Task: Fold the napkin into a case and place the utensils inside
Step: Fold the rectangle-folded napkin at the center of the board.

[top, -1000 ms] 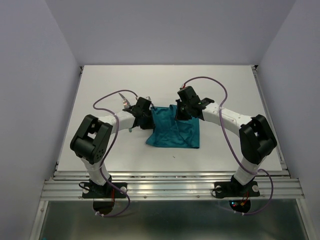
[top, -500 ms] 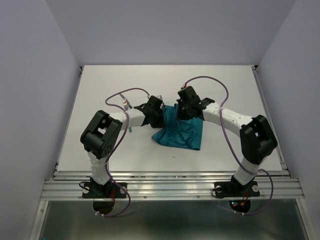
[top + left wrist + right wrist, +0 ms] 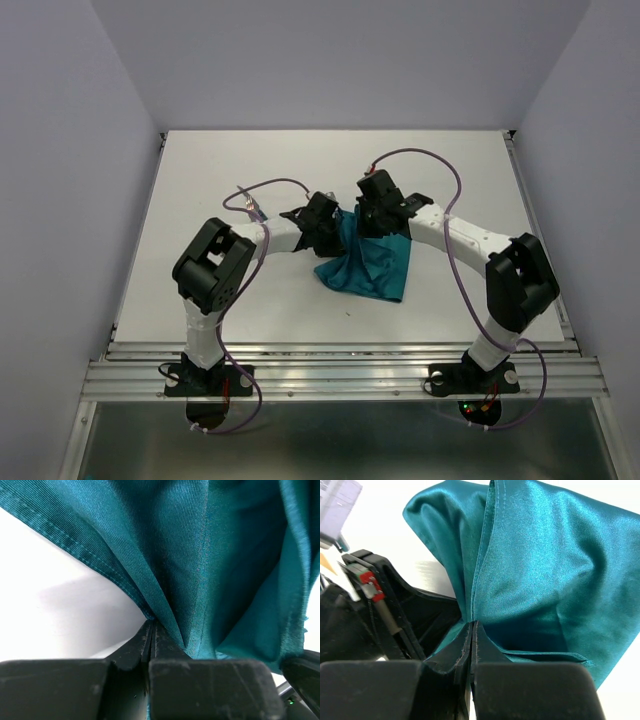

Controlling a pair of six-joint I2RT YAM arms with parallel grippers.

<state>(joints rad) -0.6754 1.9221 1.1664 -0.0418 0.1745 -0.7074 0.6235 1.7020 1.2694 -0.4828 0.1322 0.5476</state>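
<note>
White table (image 3: 220,170), centre: our left fingers (image 3: 131,649), pinching the napkin (image 3: 372,265), have swung its 9 o'clock edge toward the right fingers (image 3: 447,662), also pinching it. We judge the fold half made.

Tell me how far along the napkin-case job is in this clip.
Nothing looks finished. In hand: the left gripper and right gripper are both shut on the napkin, pinching its left edge and a fold near its middle so it bunches up. Left: folding it into a case, then putting the cutlery in; no pouch shape shows yet.
</note>
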